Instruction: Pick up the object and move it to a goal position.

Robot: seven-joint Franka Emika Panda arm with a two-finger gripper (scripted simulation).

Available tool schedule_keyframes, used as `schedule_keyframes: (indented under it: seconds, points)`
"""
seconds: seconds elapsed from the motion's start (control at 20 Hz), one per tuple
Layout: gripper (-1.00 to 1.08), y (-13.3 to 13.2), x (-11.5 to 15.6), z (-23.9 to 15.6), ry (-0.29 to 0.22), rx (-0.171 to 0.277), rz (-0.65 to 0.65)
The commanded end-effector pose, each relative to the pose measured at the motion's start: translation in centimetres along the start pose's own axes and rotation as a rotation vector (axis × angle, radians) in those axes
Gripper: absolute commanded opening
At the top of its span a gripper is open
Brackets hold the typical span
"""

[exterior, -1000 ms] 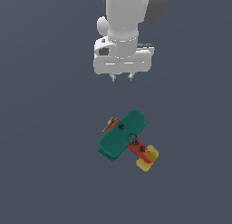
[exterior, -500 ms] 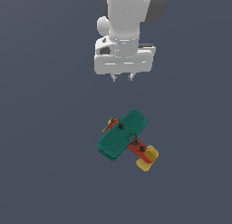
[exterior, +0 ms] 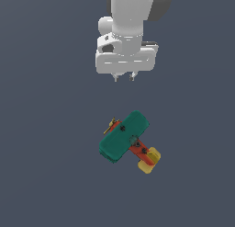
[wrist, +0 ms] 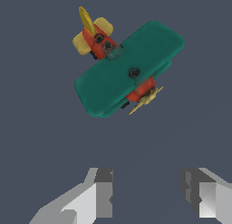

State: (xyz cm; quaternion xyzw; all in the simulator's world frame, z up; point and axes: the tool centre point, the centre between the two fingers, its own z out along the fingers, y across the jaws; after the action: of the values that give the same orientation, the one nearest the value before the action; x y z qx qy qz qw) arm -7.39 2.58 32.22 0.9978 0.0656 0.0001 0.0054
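Toy airplane (exterior: pixel 124 137) lies on worktop (exterior: pixel 41 166), below pincer (exterior: pixel 124 77) in exterior view, well apart. Tail toward exterior view's right, propeller toward left.

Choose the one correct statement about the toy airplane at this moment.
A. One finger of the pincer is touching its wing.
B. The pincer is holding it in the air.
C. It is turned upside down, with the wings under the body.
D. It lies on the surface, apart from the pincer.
D: the toy airplane lies on the surface with its teal wings on top, and the open pincer hangs clear of it, with nothing between its fingers.
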Motion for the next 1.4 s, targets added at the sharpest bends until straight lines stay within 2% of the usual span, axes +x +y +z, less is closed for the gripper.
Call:
schedule_keyframes:
  seconds: [0.0,0.5,0.95,1.35]
  points:
    - [0.28,0.0,0.0,-0.4,0.007,-0.013,-0.030]
    - [0.28,-0.2,0.2,-2.8,0.045,-0.104,-0.222]
    - [0.28,-0.5,0.3,-5.3,0.066,-0.217,-0.421]
    - [0.28,-0.9,0.4,-7.4,0.066,-0.330,-0.594]
